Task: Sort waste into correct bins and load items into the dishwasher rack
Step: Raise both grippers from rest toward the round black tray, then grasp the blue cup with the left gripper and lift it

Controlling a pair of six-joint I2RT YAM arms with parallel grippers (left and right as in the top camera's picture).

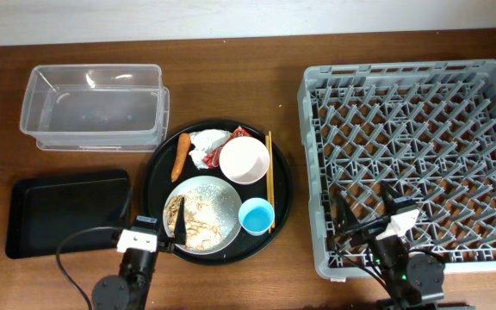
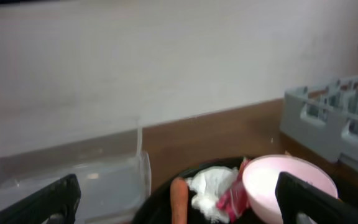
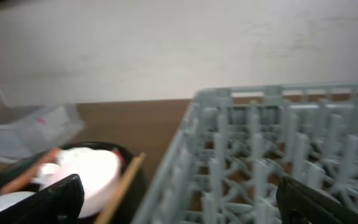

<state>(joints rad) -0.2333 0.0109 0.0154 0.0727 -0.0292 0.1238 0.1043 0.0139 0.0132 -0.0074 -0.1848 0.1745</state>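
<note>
Overhead, red wrapper (image 1: 242, 135), markings too small to read, beside white bowl (image 1: 244, 160).

Open tabletop (image 1: 231, 77) lies between the tub (image 1: 93, 108) and the rack (image 1: 412, 146). Only a narrow strip parts the rack's wall from the round tray (image 1: 151, 185), where bowl (image 1: 244, 160), cup (image 1: 256, 215), chopsticks (image 1: 269, 176) and plate (image 1: 222, 200) crowd close together.

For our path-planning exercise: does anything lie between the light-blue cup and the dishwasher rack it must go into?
Yes. The chopsticks lie flat on the round black tray between the cup and the rack, close beside the cup. The rack's near wall also stands in the path. Lifting the cup over should clear both.
</note>
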